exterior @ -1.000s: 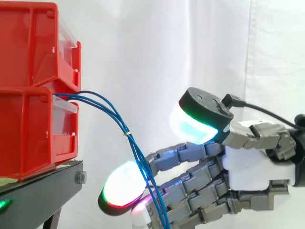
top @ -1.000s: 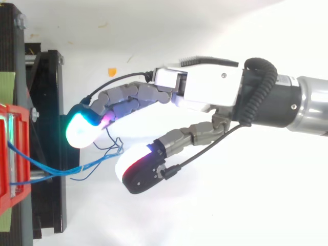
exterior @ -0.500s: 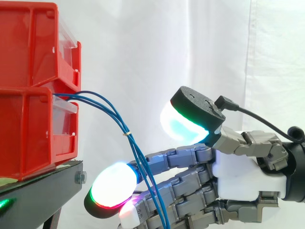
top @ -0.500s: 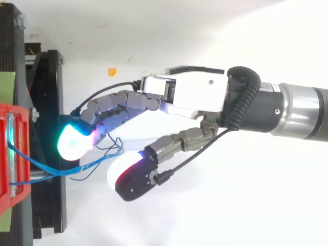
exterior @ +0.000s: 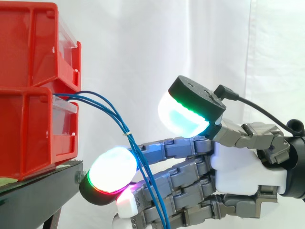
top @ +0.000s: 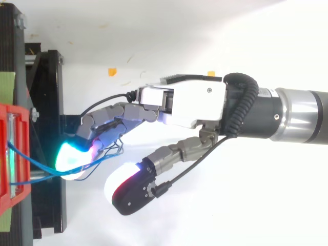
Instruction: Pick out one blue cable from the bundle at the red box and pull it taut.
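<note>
Now the hand (exterior: 243, 167) spreads wide, holding nothing, its fingers (exterior: 181, 148) among the blue cables (exterior: 127, 135) just beside the red box (exterior: 28, 129); best to isolate one strand before pinching.

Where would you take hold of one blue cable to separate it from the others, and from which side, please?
Probably on the arc between the lower red bin and the small tie, where the blue cables fan apart; below the tie they run together. Come from the right, where the hand is, pinching from above and below.
</note>
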Controlling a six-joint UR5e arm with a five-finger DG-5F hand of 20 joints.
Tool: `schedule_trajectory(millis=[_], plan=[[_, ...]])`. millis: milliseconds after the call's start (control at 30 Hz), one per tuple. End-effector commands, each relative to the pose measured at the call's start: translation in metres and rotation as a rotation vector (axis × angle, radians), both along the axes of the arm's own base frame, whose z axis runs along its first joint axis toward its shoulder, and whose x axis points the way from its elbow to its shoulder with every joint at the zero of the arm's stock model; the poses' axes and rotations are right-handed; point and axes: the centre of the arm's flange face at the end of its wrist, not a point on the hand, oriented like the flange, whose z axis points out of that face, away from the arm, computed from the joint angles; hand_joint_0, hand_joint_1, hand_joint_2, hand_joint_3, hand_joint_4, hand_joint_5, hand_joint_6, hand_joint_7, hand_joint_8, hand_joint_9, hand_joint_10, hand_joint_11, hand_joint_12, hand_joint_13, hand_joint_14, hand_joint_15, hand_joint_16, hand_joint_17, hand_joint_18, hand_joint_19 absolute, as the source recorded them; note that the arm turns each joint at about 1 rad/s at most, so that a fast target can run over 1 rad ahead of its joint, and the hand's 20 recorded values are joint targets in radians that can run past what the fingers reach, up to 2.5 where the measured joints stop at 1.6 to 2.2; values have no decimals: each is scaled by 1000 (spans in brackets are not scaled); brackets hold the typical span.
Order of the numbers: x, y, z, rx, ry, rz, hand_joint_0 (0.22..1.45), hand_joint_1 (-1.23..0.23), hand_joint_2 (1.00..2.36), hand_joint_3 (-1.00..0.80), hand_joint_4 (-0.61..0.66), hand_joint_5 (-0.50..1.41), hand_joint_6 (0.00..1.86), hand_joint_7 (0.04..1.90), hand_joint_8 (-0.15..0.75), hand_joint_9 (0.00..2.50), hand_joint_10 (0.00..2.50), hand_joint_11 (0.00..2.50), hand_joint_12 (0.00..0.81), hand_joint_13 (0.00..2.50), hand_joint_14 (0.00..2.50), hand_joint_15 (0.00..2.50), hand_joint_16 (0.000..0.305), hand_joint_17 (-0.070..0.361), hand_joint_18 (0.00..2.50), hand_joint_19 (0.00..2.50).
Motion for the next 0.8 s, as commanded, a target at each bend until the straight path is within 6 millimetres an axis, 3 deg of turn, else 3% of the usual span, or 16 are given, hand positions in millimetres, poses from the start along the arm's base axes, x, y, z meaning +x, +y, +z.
schedule_trajectory(millis=[0, 767], plan=[[0, 1, 0, -1, -2, 4, 550, -564, 1008, -428, 182, -161, 503, 900, 197, 684, 15, 386, 282, 618, 8, 199, 37, 83, 402, 414], [0, 2, 0, 0, 3, 8, 587, -520, 1014, -363, 44, -110, 500, 1199, 199, 769, 19, 441, 282, 692, 10, 252, 36, 80, 442, 449]])
